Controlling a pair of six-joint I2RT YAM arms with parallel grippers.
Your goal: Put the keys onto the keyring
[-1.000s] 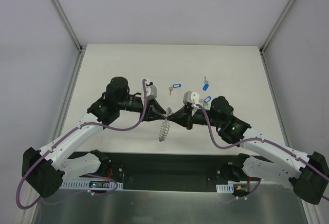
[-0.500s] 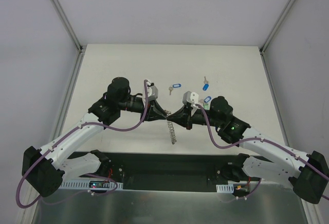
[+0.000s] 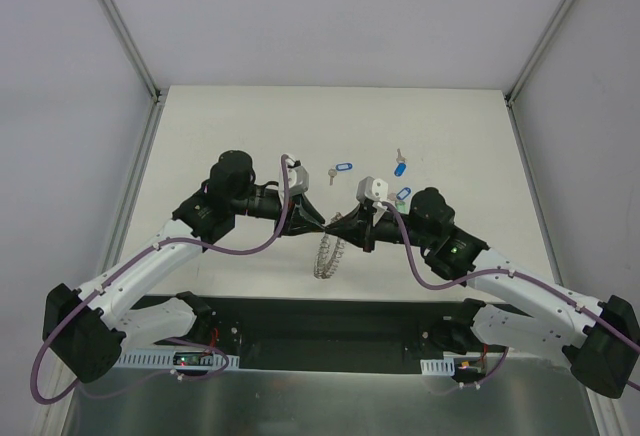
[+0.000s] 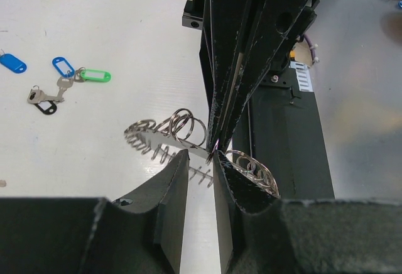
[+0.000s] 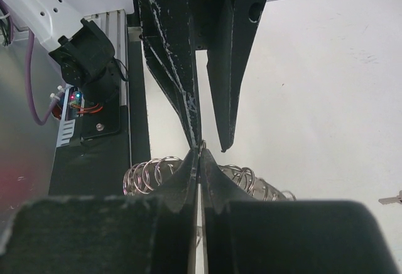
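Observation:
The keyring (image 3: 326, 256) hangs between the two gripper tips, above the table's near middle. My right gripper (image 5: 201, 149) is shut on its rim, and the ring's wire loops (image 5: 147, 173) spread to both sides of the fingers. My left gripper (image 4: 201, 154) is open, its fingers either side of the ring's rim (image 4: 164, 137) where the right fingers hold it. The keys lie on the table beyond: one blue-tagged key (image 3: 345, 168), another (image 3: 400, 167), and a green and blue pair (image 3: 403, 194). In the left wrist view I see a green tag (image 4: 95, 74) and blue tags (image 4: 63, 66).
A black strip (image 3: 330, 321) runs along the near edge between the arm bases. White walls with metal posts (image 3: 150, 86) close in the table on the left, right and back. A silver key tip (image 5: 392, 198) shows at the right edge of the right wrist view.
The hanging keyring has swung and turned under the grippers, from edge-on half a second ago to showing more of its width now. Both arms have hardly moved.

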